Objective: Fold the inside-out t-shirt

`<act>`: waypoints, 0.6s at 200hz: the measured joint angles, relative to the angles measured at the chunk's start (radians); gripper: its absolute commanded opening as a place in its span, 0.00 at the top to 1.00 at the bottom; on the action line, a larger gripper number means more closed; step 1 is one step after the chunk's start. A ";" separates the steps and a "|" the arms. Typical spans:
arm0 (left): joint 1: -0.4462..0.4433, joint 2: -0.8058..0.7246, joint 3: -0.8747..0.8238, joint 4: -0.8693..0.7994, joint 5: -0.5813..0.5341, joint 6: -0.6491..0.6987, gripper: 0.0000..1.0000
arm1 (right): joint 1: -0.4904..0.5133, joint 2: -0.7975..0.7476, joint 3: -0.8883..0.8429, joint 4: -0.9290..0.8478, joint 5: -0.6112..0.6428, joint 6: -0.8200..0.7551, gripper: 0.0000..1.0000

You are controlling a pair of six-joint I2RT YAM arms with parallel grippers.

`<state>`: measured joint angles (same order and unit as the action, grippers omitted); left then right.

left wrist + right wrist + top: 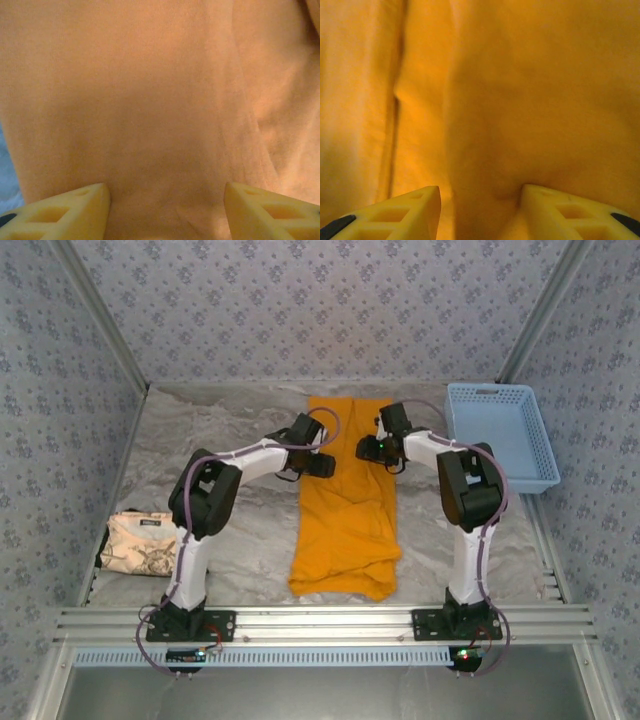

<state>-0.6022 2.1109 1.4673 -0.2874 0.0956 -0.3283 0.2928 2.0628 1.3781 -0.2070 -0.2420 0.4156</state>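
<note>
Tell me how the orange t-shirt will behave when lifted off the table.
The t-shirt will likely sag and drape, since its near end lies rumpled. It looks thin and light, so it probably lifts easily. Soft creases in the wrist views suggest the folded layers may slide apart.

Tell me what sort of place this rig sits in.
Probably a robot data-collection booth: patterned walls box in a marble-look table, an aluminium rail carries both arm bases, with staged props like the orange t-shirt and blue basket.
</note>
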 measured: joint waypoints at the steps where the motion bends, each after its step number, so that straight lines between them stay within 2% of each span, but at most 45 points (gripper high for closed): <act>1: 0.000 -0.002 -0.003 0.001 0.000 -0.001 0.37 | 0.002 0.001 0.003 0.002 -0.001 -0.001 0.50; 44: 0.002 -0.128 -0.184 0.032 -0.027 -0.074 0.36 | 0.097 0.042 0.047 0.024 -0.030 -0.004 0.49; 79: 0.032 -0.213 -0.268 -0.003 -0.030 -0.079 0.35 | 0.168 0.032 0.048 -0.001 -0.035 -0.005 0.48; 101: 0.071 -0.296 -0.288 -0.051 -0.026 -0.042 0.35 | 0.155 -0.021 0.043 -0.053 -0.042 -0.022 0.45; 120: 0.098 -0.412 -0.287 -0.071 -0.021 0.020 0.36 | 0.099 -0.138 0.036 -0.102 -0.039 -0.069 0.41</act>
<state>-0.5037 1.6993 1.1801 -0.3588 0.0742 -0.3084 0.3916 1.9244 1.4143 -0.3092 -0.2810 0.3462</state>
